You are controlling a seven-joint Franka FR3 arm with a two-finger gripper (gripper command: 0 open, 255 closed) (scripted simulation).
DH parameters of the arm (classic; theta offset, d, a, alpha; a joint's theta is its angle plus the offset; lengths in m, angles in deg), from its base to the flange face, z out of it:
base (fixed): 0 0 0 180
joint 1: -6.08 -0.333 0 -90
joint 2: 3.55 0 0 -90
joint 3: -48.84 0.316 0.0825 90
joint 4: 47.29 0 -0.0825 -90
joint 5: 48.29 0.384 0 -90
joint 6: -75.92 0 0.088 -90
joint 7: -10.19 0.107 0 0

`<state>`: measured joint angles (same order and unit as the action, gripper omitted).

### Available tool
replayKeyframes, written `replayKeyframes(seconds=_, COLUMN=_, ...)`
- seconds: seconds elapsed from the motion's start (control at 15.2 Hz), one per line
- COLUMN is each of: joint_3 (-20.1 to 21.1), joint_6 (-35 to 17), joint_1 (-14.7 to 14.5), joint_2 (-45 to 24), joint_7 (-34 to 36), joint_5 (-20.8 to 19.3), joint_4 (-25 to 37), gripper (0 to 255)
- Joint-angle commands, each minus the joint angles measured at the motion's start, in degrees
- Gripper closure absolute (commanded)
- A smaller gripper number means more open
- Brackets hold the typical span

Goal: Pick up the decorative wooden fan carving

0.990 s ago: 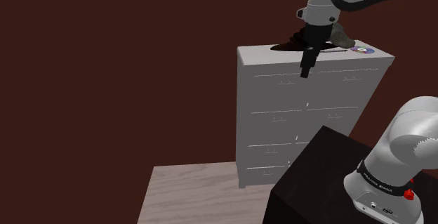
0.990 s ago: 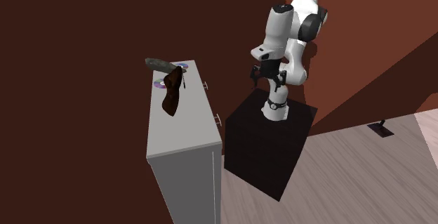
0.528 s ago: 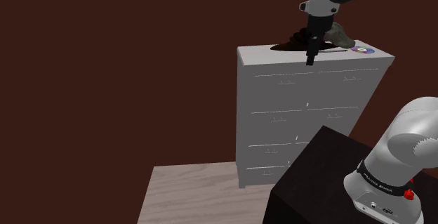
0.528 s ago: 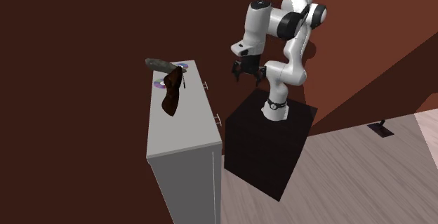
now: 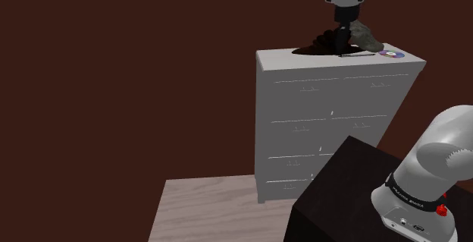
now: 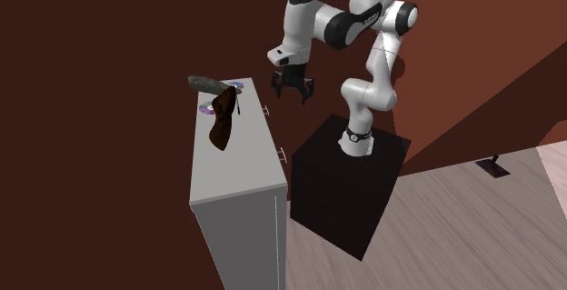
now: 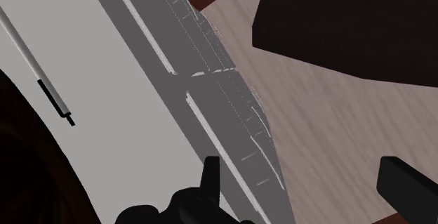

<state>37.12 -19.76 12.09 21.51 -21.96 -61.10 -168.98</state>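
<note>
The fan carving (image 6: 222, 121) is a dark brown curved piece standing on the grey dresser's top (image 6: 238, 165). In the shoulder view it appears as a dark shape (image 5: 314, 47) at the back of the dresser top. My black gripper (image 6: 293, 93) hangs open and holds nothing. It is above the dresser's front edge, off to the carving's side in the second exterior view. In the shoulder view the gripper (image 5: 344, 43) overlaps the carving's right end. Along the gripper (image 7: 309, 191) I see the dresser's front edge, with the carving's dark mass (image 7: 28, 177) off beside one finger.
A grey elongated object (image 6: 206, 84) and a purple disc (image 5: 391, 53) lie near the carving on the dresser top. A thin rod with a black tip (image 7: 43, 76) lies there too. The black stand (image 6: 345, 184) sits close to the drawer front (image 5: 333, 127). Wood floor surrounds both.
The arm has swung up and toward the dresser. The gripper rose from in front of the top drawers to above the dresser's front edge. The carving has not moved.
</note>
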Motion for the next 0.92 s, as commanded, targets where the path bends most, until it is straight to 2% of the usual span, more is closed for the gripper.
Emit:
replayKeyframes(seconds=0.0, joint_3=-1.4, joint_6=-0.2, joint_1=0.3, joint_2=-3.2, joint_7=-2.7, joint_5=-0.8, joint_4=3.3, gripper=0)
replayKeyframes(seconds=0.46, joint_3=-6.4, joint_6=0.0, joint_1=1.8, joint_2=-15.3, joint_7=-13.2, joint_5=-1.9, joint_4=17.1, gripper=0)
replayKeyframes(seconds=0.86, joint_3=-9.9, joint_6=1.5, joint_1=4.2, joint_2=-27.8, joint_7=-22.6, joint_5=-0.1, joint_4=32.5, gripper=0)
